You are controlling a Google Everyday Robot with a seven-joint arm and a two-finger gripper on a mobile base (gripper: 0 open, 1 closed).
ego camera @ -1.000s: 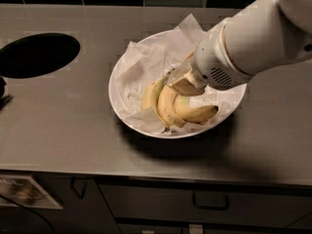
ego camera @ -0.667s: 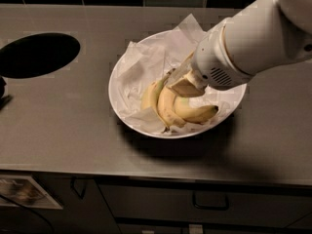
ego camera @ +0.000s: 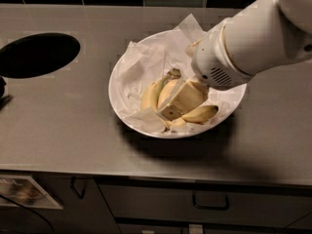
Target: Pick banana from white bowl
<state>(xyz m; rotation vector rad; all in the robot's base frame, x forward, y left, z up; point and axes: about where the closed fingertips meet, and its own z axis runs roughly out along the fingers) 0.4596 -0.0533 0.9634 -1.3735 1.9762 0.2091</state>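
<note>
- Beige robot hand (ego camera: pixel 181 100) is low inside the large round paper-lined white bowl (ego camera: pixel 114 89); grip state: open.
- Curved yellow, green-stemmed banana (ego camera: pixel 152 92) lies in the bowl against the hand.
- Grip mid-body, lift straight, don't snag the paper.

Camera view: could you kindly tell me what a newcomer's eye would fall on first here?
First comes the bulky white robot arm slanting in from the upper right, its gripper down among the yellow bananas in the white bowl at the counter's centre. The bowl's crumpled white paper lining stands out against the dark grey countertop, and a round black hole sits at the left.
</note>
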